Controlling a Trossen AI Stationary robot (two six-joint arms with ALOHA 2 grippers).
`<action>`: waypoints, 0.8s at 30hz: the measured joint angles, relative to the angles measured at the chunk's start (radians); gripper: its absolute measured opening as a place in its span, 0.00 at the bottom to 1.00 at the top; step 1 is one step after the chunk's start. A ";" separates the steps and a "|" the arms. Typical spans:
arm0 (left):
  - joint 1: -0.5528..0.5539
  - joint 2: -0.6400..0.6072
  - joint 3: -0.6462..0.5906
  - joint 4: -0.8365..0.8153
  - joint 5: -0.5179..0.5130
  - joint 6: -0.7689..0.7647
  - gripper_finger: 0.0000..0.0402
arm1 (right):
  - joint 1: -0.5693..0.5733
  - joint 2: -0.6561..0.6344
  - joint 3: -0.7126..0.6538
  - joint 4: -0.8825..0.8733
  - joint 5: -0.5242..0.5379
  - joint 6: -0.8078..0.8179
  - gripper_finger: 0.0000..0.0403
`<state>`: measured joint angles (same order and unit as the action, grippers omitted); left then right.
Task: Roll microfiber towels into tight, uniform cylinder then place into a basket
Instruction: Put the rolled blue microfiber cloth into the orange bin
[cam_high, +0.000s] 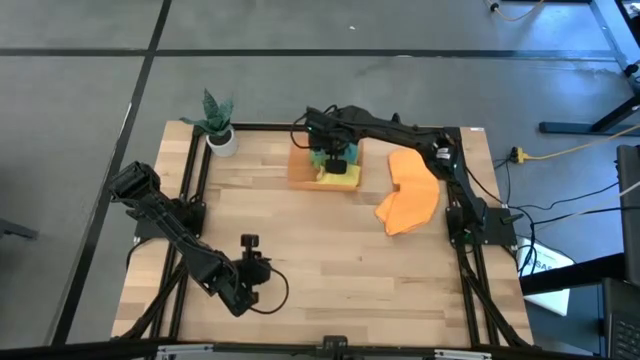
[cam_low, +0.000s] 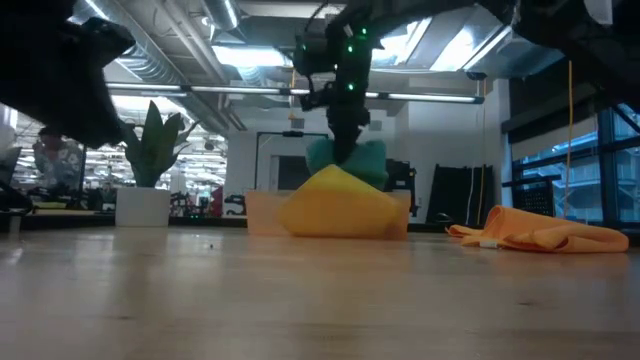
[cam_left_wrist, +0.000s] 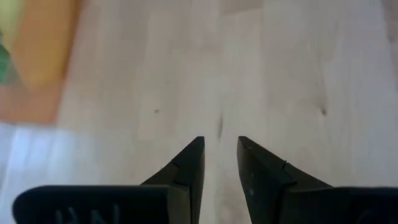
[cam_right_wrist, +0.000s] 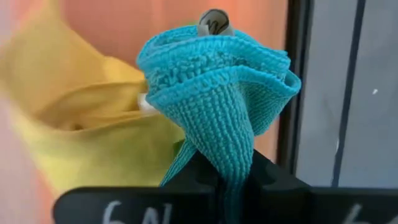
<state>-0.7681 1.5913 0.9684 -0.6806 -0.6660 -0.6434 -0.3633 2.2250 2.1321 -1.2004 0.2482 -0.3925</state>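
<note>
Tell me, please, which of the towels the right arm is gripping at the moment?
The teal towel, pinched in the right gripper over the basket. The yellow towel lies in the basket; the orange towel lies loose on the table.

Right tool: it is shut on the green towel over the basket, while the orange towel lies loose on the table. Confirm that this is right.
Not quite. The right tool is shut on the teal towel, not a green one; the right wrist view shows it plainly. The rest stands: it is over the basket, and the orange towel lies loose on the table.
</note>
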 joint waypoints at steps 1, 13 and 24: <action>0.000 0.000 0.000 -0.001 -0.015 0.000 0.21 | -0.006 -0.001 -0.019 0.020 0.001 -0.007 0.05; 0.002 0.000 0.000 -0.020 -0.029 -0.002 0.22 | -0.032 -0.001 -0.161 0.113 -0.042 -0.017 0.08; 0.002 0.000 0.000 -0.020 -0.029 -0.005 0.22 | -0.032 -0.001 -0.161 0.113 -0.139 -0.006 0.22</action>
<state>-0.7658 1.5913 0.9684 -0.7006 -0.6952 -0.6483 -0.3954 2.2242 1.9713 -1.0872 0.1089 -0.3981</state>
